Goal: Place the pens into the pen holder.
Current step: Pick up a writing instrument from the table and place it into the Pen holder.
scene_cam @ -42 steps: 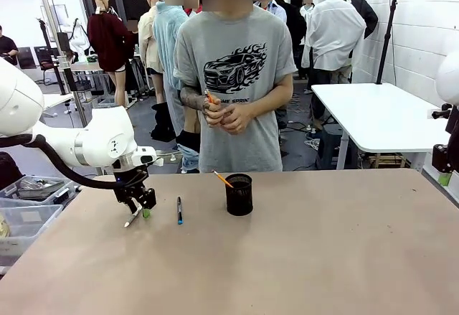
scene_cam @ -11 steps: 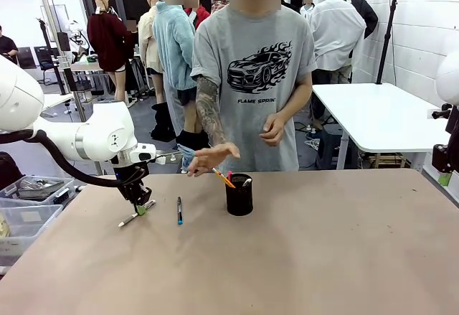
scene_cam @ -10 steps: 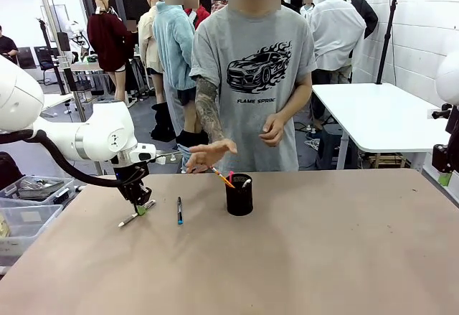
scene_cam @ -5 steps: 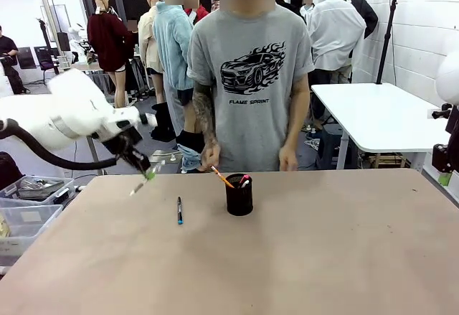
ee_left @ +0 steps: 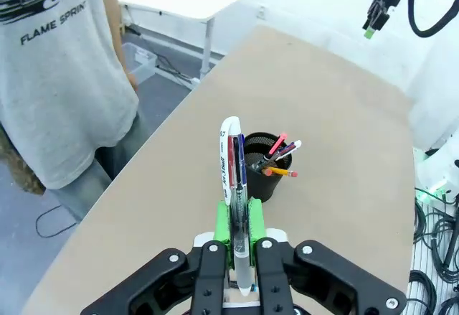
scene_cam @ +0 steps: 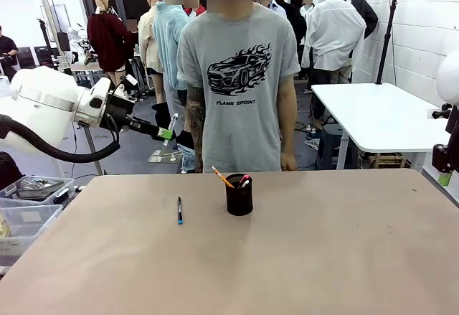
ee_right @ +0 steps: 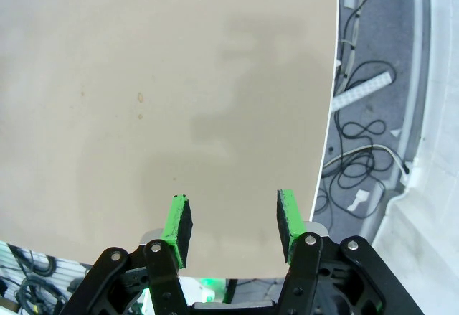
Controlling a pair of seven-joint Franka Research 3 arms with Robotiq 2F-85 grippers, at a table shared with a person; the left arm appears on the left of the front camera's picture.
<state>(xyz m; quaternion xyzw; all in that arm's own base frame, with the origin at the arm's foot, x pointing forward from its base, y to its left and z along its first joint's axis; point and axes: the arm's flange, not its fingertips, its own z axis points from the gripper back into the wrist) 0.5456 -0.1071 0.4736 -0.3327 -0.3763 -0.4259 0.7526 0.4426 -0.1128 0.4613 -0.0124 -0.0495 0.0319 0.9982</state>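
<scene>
**Student:** Which colours tell the pens apart?

**Tutor:** The white pen [ee_left: 233, 179] carries lengthwise red and blue stripes. It lies between the green pads [ee_left: 222, 222] of the black left gripper [ee_left: 239, 220]. At 9 o'clock from the black wire-mesh pen holder [scene_cam: 239, 194] is a dark pen [scene_cam: 179, 210] with a blue end.

**Student:** And at the holder's rim?

**Tutor:** An orange pen [scene_cam: 222, 179] at 10 o'clock and a pink-capped pen [scene_cam: 244, 180] at 1 o'clock.

**Student:** And the surroundings?

**Tutor:** The table [scene_cam: 323, 250] is plain pinkish-tan. The T-shirt [scene_cam: 237, 128] is grey, printed with a black car and flames. The right gripper [ee_right: 233, 222] is black with green pads, and the left arm [scene_cam: 43, 107] is white.
</scene>
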